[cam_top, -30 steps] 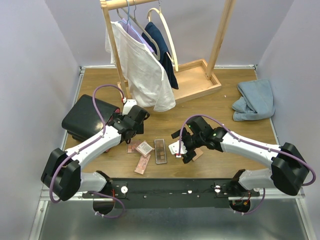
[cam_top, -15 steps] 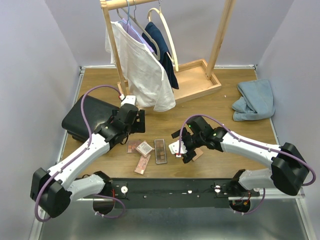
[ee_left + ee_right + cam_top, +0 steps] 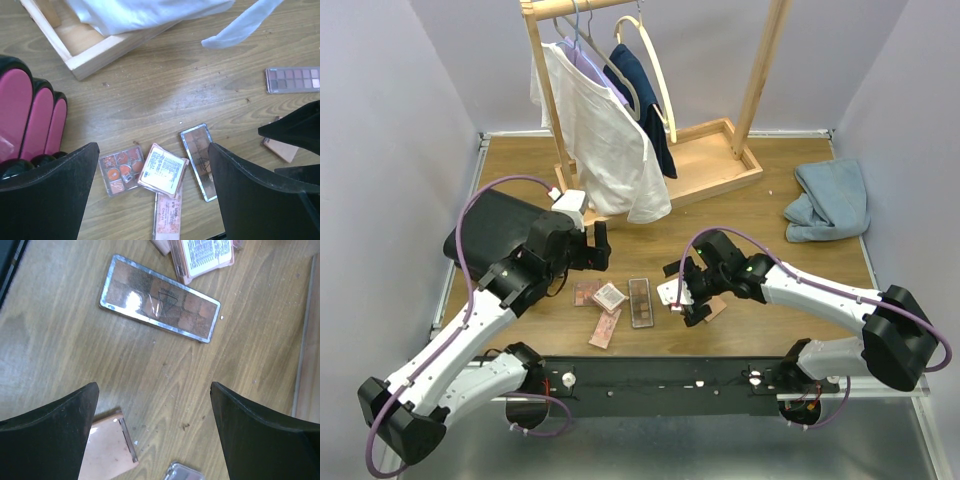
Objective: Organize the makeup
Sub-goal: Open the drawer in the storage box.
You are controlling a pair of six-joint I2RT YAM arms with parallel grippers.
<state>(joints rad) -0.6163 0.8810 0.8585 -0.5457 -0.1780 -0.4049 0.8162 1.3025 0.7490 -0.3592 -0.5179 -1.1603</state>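
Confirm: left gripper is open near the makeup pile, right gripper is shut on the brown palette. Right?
One error. The right gripper is open, not shut on the brown palette; the right wrist view shows the palette lying flat on the table, clear of both fingers. The rest holds: the left gripper is open near the makeup pile.

1. A robot test cell in a lab: plain pale-lilac panel walls [image 3: 380, 120] box in a brown wooden tabletop [image 3: 800, 190].
2. Two white-and-black robot arms [image 3: 810, 290] are bolted to a black metal rail [image 3: 650, 372] at the near edge.
3. Household props sit on it: a small light-wood clothes rack [image 3: 762, 70] far back, flat brown eyeshadow palettes [image 3: 640, 302] near.
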